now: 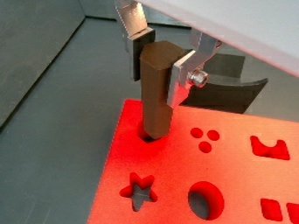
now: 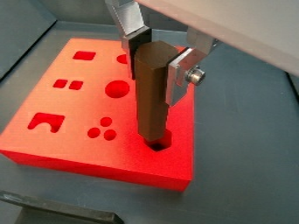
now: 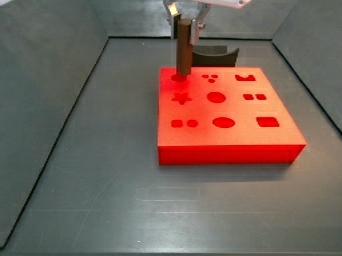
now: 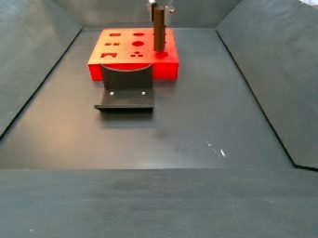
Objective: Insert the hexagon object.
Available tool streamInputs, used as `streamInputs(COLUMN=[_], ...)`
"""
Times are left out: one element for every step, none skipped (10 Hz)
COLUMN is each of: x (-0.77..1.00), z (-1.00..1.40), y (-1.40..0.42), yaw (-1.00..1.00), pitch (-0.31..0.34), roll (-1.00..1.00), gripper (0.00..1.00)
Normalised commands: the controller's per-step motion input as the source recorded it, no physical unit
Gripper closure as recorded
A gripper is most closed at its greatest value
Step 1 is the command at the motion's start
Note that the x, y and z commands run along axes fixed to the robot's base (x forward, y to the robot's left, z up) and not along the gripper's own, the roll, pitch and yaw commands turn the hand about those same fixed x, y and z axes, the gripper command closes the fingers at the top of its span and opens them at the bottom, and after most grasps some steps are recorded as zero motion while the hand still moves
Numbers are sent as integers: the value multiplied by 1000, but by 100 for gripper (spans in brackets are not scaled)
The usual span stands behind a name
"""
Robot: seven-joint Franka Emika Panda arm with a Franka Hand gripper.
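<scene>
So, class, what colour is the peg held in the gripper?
Brown, the hexagon object; clearest in a wrist view, between the gripper fingers.

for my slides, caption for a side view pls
Gripper holds the hexagon object upright, tip just above a corner hole of the red block.

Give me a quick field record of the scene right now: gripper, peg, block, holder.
gripper: the gripper is above a corner of the block, shut on the top of the peg
peg: slim brown wooden hexagon peg, upright, lower end just above a corner hole of the block
block: flat red block with shaped holes, on the floor
peg hole: at the block's corner; peg not yet in it
holder: dark grey curved holder, beside the block, untouched
</scene>
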Motion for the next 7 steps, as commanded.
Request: streamInputs(x=[-60, -197, -197, -17, 0, 69, 100], z=[-251, -209, -166, -160, -160, -160, -143], y=[54, 69, 60, 0, 0, 0, 0], yaw=[100, 23, 0, 11, 29, 0, 0], pitch=[-154, -164, -156, -134, -69, -21, 0], roll=[0, 0, 0, 0, 0, 19, 0], gripper=[100, 100, 100, 100, 100, 100, 100])
